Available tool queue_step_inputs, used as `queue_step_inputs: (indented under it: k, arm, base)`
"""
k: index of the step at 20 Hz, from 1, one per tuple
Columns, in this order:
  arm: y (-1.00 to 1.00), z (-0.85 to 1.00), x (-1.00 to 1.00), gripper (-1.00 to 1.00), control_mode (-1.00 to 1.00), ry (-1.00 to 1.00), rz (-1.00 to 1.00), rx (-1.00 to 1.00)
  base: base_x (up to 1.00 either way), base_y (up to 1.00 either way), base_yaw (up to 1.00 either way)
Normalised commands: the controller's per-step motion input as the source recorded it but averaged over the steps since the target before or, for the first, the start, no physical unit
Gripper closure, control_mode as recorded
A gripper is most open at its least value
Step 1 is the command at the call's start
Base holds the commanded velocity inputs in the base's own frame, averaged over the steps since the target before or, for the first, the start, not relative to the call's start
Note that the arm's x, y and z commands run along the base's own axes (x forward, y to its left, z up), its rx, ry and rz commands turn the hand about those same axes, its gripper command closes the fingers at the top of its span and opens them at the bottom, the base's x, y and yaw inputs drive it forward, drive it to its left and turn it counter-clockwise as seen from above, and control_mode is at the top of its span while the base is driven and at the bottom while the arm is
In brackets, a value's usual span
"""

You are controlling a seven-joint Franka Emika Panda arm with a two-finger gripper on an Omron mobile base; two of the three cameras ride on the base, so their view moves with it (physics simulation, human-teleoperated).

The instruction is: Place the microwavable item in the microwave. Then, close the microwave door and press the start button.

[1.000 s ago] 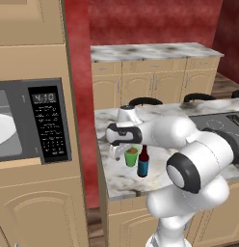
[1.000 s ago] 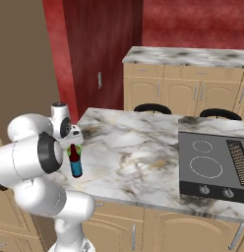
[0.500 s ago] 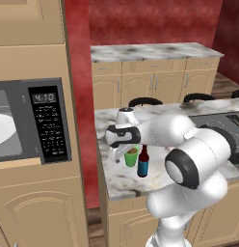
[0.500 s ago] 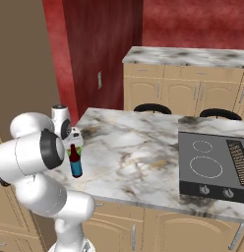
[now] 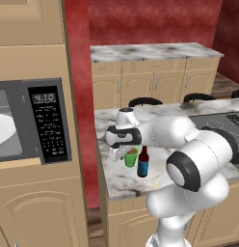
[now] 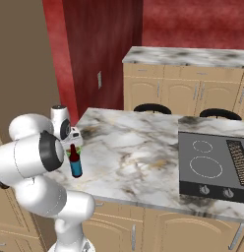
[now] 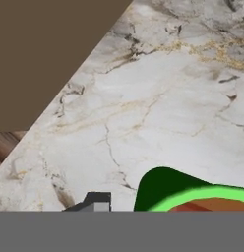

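Hand [image 5: 127, 153] lowered onto green cup [image 5: 131, 157], closing.

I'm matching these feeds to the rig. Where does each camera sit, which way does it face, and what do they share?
Left base view: behind the arm's left, facing the microwave and island counter; white arm shows.
Right base view: behind the arm's right, facing the counter and cooktop; arm at left.
Hand view: on the hand, looking down at marble; a tool fingertip shows.
Shared: the green cup; base views share the bottle.
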Motion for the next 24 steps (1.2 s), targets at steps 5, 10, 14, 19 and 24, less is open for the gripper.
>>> queue_step_inputs:
  k: [5, 10, 14, 19, 24]
  arm:
    - [0.0, 0.0, 0.0, 1.0, -1.0, -0.01, 0.02, 0.0]
    - [0.0, 0.23, 0.0, 1.0, -1.0, -0.14, 0.02, 0.0]
    - [0.0, 0.45, -0.04, 1.0, -1.0, -0.23, 0.04, -0.03]
    - [0.0, 0.91, -0.14, 1.0, -1.0, -0.23, 0.09, -0.02]
    - [0.0, 1.0, -0.17, 1.0, -1.0, -0.1, 0.12, 0.0]
  base:
    - [0.0, 0.0, 0.0]
    - [0.0, 0.0, 0.0]
    - [0.0, 0.0, 0.0]
    - [0.0, 0.0, 0.0]
    - [0.0, 0.0, 0.0]
